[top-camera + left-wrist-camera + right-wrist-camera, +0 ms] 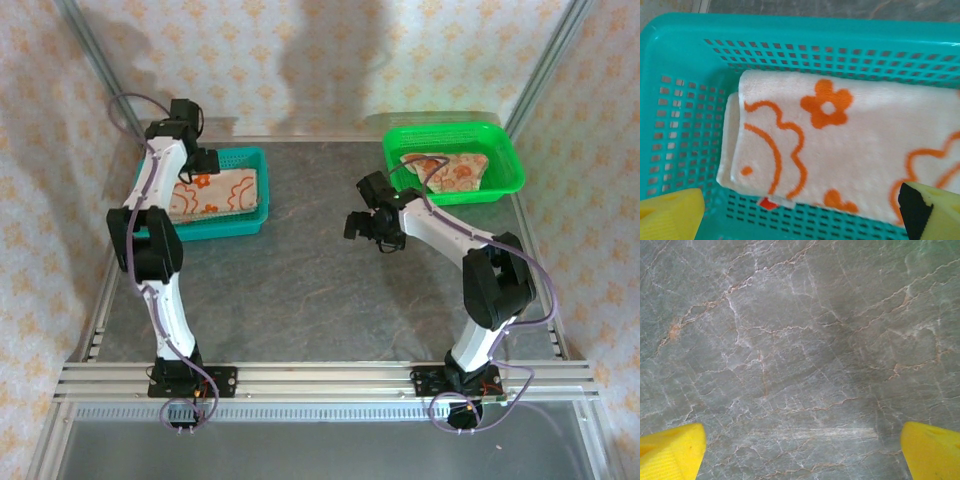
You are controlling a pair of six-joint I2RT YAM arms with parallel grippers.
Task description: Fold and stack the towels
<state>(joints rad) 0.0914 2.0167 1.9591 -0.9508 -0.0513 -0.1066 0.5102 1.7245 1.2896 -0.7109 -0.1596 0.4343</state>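
Cream cloth walls (330, 60) printed with orange flowers close in a grey marbled table (300, 290), which takes up the middle of the overhead view. A teal basket (264, 195) sits at upper left and a green basket (508, 155) at upper right, well apart.

A folded towel (215, 195) lies flat in the teal basket, cream side up. Another towel (455, 170) lies rumpled and unfolded in the green one. The left gripper (200, 160) hangs over the teal basket, and the right gripper (365, 225) hangs over bare table just left of the green basket.

One towel looks stacked and the next not yet fetched. The next move probably calls for the right arm to reach into the green basket, pinch an edge of the rumpled towel and draw it out onto the open table for folding.

The left wrist view adds that the folded towel (840, 150) is doubled, with a lower layer peeping out at its left edge and a small red label (769, 202) at its lower edge. The left gripper (800, 215) there has its jaws spread wide and holds nothing. In the right wrist view the right gripper (800, 452) is likewise spread and unladen above bare marbled stone.
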